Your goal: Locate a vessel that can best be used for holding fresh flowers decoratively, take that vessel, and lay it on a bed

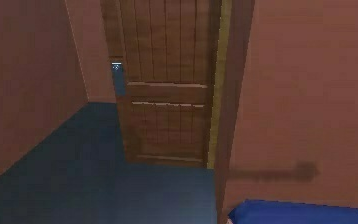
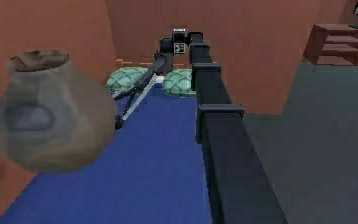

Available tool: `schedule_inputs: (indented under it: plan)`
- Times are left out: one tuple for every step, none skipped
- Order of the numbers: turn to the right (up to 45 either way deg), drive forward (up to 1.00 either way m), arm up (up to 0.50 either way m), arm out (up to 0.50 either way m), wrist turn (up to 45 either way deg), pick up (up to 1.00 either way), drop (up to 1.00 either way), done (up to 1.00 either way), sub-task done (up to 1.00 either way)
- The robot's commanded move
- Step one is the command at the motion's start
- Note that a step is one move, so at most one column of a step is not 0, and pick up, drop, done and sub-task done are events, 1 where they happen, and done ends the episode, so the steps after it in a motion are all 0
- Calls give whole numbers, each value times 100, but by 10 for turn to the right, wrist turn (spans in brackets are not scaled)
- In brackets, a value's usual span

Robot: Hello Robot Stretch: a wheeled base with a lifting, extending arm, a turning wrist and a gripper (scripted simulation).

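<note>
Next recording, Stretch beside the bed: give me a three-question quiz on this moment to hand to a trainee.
1. True or false: two green pillows lie at the far end of the blue bed.
2. What stands at the arm side view's upper right?
A. a reddish-brown shelf unit
B. a white fridge
C. a grey sofa
3. Fill in: the round brown-grey vessel shows at the arm side view's ____ side.
Key: 1 true; 2 A; 3 left.
</note>
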Motion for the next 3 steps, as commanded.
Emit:
schedule_inputs:
  plan:
    - [0,0,0,0,390,0,0,0,0]
    - [0,0,-26,0,0,0,0,0,0]
    - [0,0,-32,0,0,0,0,0,0]
